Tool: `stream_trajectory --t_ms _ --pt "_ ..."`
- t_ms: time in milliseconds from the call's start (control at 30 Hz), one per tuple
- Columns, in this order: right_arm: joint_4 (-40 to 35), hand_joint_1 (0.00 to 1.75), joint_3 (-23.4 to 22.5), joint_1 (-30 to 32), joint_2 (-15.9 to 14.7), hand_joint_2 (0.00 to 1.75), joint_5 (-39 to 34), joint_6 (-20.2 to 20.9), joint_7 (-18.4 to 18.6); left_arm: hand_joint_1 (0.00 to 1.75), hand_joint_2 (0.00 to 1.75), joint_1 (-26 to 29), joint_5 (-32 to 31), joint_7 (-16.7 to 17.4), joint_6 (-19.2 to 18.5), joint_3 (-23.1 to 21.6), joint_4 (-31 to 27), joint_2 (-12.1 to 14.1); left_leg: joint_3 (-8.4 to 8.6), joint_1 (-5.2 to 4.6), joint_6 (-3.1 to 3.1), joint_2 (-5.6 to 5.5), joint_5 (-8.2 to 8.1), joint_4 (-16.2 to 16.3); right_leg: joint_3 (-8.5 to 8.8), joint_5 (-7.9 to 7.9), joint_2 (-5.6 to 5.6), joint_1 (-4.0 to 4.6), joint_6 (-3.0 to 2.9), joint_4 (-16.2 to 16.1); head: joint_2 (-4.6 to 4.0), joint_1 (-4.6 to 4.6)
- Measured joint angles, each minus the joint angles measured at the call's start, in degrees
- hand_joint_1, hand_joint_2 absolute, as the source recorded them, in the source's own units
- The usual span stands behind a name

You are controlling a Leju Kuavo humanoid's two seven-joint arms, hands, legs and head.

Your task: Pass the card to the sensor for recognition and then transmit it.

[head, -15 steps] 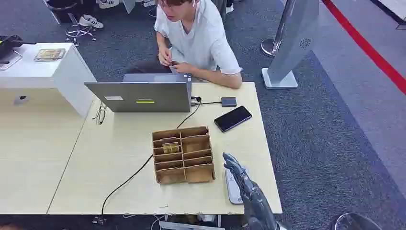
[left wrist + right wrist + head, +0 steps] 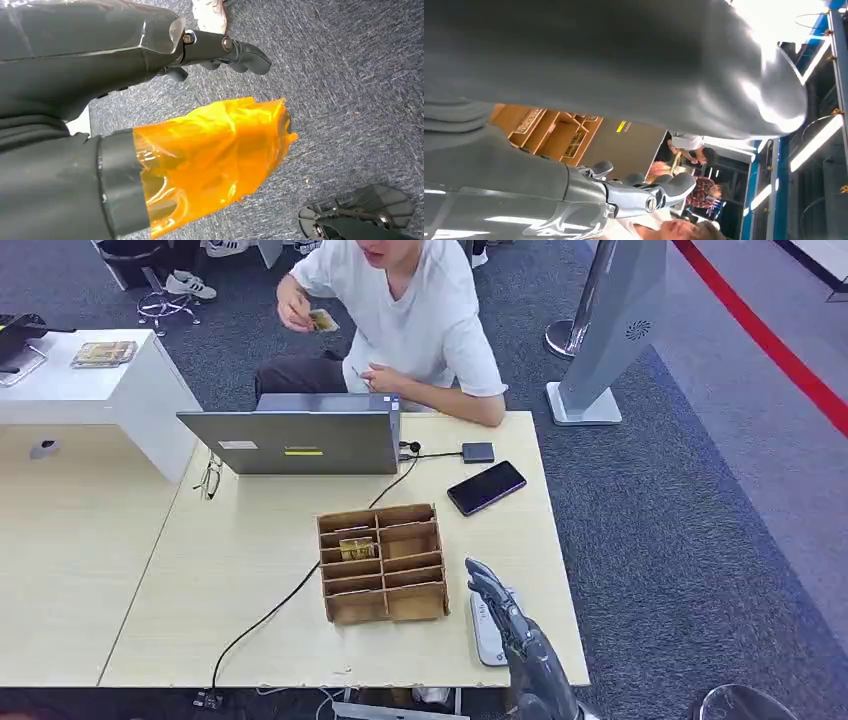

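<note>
On the pale table (image 2: pixel 250 570) above grey carpet (image 2: pixel 700 540), right hand (image 2: pixel 510 625) fingers spread, empty.

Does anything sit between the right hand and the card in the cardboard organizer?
Nothing visible does. The right hand hovers beside the organizer; the card lies in an open-topped compartment, with only the organizer's low dividers between them.

The right hand (image 2: pixel 500 608) is raised over the near right corner of the table (image 2: pixel 250 570), its forearm coming up from below the near edge. Its fingers (image 2: pixel 484 580) are extended and slightly apart, pointing away from the robot, with nothing between them. The left hand (image 2: pixel 220 50) hangs below the table's level, fingers loosely curled and holding nothing.
</note>
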Motion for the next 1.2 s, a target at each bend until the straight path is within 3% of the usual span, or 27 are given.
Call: stream_trajectory --t_ms 300,433,567,600,967,1200 --pt "0.0 0.00 0.0 0.0 0.0 0.00 -0.2 -0.1 0.0 0.00 0.00 0.0 0.0 -0.2 0.2 0.0 0.0 0.0 0.00 0.00 0.00 0.00 0.00 0.0 0.00 0.00 0.00 0.00 0.00 0.0 0.00 0.00" --pt "0.0 0.00 0.0 -0.3 -0.1 0.00 2.7 -1.4 -0.7 0.00 0.00 0.0 0.0 -0.2 0.1 0.0 0.0 0.1 0.00 0.00 0.00 0.00 0.00 0.0 0.00 0.00 0.00 0.00 0.00 0.0 0.00 0.00" --pt "-0.1 0.00 0.0 -1.1 -0.1 0.00 8.6 -2.6 1.3 0.00 0.00 0.0 -0.3 -0.2 -0.3 -0.3 0.0 0.4 0.00 0.00 0.00 0.00 0.00 0.0 0.00 0.00 0.00 0.00 0.00 0.0 0.00 0.00" --pt "-0.2 0.00 0.0 -1.2 0.0 1.75 10.7 -3.0 1.9 0.00 0.00 0.0 -0.4 -0.2 -0.3 -0.4 0.0 0.5 0.00 0.00 0.00 -0.01 0.00 0.0 0.01 0.00 0.00 0.00 0.00 0.0 0.00 0.00" --pt "0.8 0.00 -2.6 -10.8 1.1 1.75 27.8 -1.2 8.2 0.00 0.00 -0.3 -2.7 -0.2 -1.5 -2.8 0.0 1.1 0.06 0.00 -0.01 0.02 0.02 0.0 0.06 0.03 0.04 0.00 0.00 0.0 0.00 0.00" --pt "4.5 0.00 -4.2 -17.7 3.2 1.75 41.1 -3.7 14.7 0.00 0.00 -0.5 -4.0 0.0 -2.4 -4.4 0.0 1.2 0.07 0.00 -0.02 0.01 0.03 0.0 0.07 0.03 0.05 0.00 -0.01 0.0 0.00 0.00"
